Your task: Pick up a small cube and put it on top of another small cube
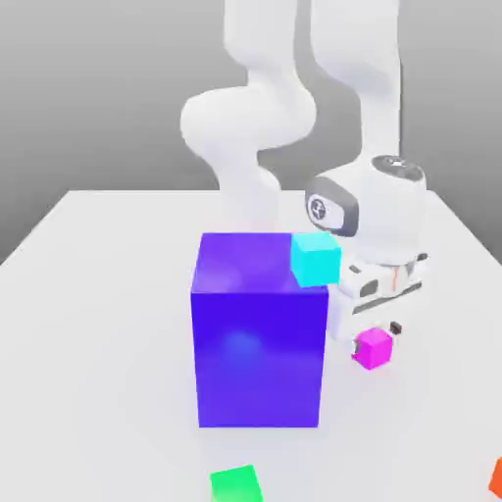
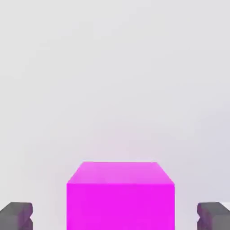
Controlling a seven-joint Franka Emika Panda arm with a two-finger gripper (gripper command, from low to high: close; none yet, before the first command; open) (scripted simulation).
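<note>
The gripper sits low over the white table, at the exterior view's right of the big blue-violet cube. Its fingers are spread wide — in the hand view a dark fingertip stands on each side of the small magenta-pink cube, with bare table showing between each pad and the cube's faces. The claw therefore straddles the cube without pinching it; no contact can be seen on either side. In the exterior view the small magenta-pink cube rests on the table just under the white hand, close beside the lower right corner of the blue-violet block.

Going from the exterior view's left to its right along the surface: the table lies bare at the left, then comes the tall blue-violet cube near the middle, with a small green cube in front of it by the lower edge. A cyan cube shows at the upper right corner of the blue-violet block; whether it rests on the block or stands behind it cannot be told. Then come the hand and the magenta cube, and at the far right corner an orange-red piece is cut off by the edge.

Behind the table the white arm rises in bends against a plain grey backdrop — darker low down, lighter above.
</note>
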